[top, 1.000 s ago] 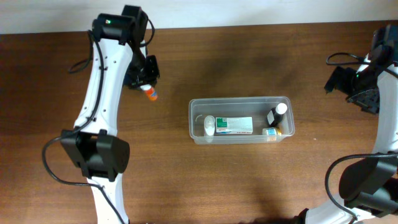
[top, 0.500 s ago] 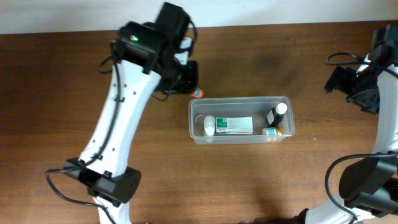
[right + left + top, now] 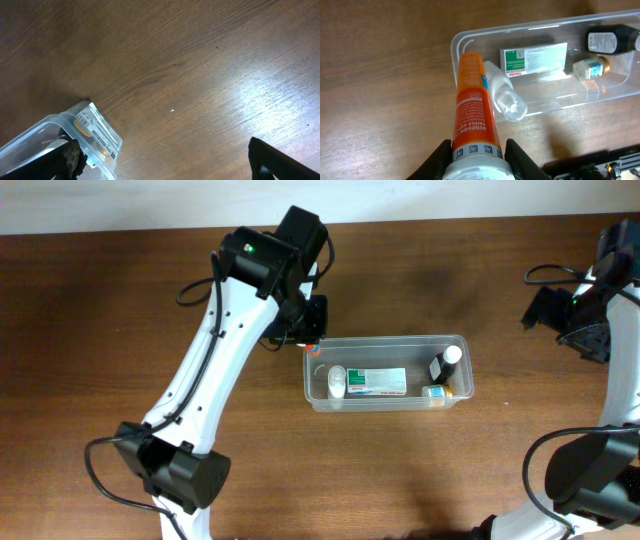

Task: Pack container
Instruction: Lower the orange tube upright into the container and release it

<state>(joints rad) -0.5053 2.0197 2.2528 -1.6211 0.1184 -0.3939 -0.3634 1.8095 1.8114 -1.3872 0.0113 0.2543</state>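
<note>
The container point(image 3: 385, 339) is a clear plastic tub at the table's middle. It holds a white-and-green box point(image 3: 377, 381), a small white bottle point(image 3: 337, 382), a dark bottle with a white cap point(image 3: 445, 364) and a small amber bottle point(image 3: 437, 391). My left gripper point(image 3: 312, 338) hangs at the tub's left end, shut on an orange tube point(image 3: 472, 110) near its white cap. The tube's far end lies over the container's point(image 3: 520, 27) left rim. My right gripper point(image 3: 167, 165) is open and holds nothing, off to the right of the container's corner point(image 3: 50, 125).
The table is brown wood point(image 3: 450, 470). The left arm's white links point(image 3: 215, 370) cross the table's left half. The right arm point(image 3: 600, 310) stands at the far right edge.
The left arm has swung right with the orange tube, from the table's left side to the container's left end. The right arm has not moved.
</note>
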